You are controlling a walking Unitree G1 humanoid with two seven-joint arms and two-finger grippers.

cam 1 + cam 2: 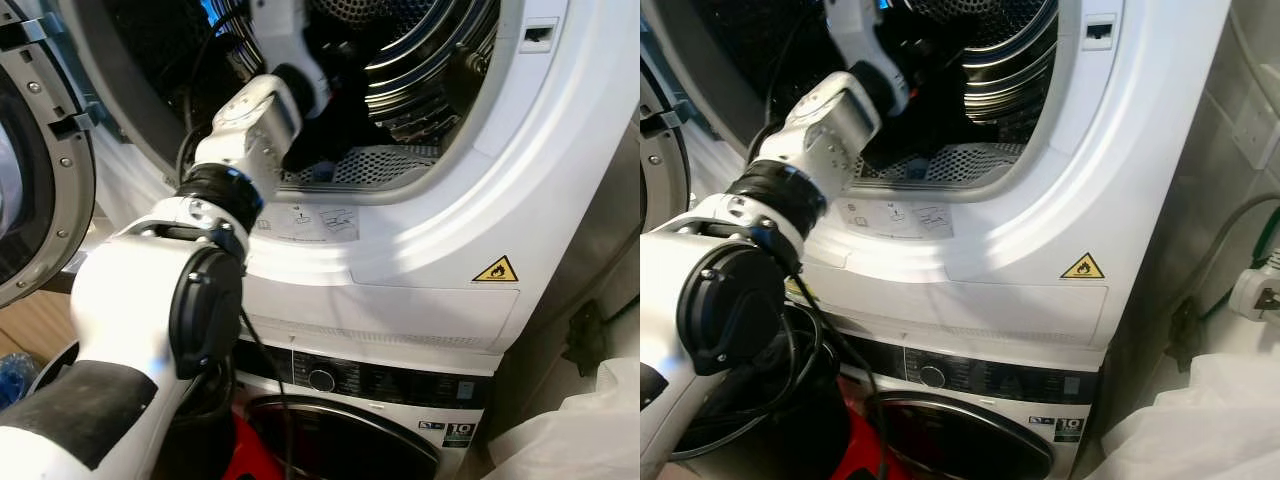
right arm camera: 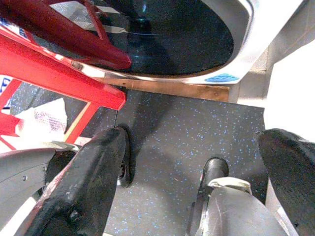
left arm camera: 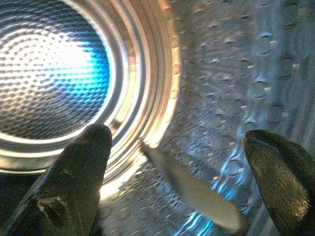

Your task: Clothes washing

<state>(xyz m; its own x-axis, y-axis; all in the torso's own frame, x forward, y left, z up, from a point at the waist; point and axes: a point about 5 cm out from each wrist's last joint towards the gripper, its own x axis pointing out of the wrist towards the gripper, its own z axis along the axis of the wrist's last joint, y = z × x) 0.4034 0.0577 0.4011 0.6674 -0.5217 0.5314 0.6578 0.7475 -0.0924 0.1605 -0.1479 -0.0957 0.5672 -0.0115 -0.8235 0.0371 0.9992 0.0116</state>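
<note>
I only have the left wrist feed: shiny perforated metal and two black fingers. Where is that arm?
Observer: The left arm reaches through the open port of the upper machine, which is stacked on another machine.
Operator: Anything in the left gripper?
Observer: Nothing: the left gripper is open, with bare drum wall between its fingers.
Operator: And the right arm?
Observer: It hangs low; the right gripper is open over dark speckled floor, beside a red frame.
</note>
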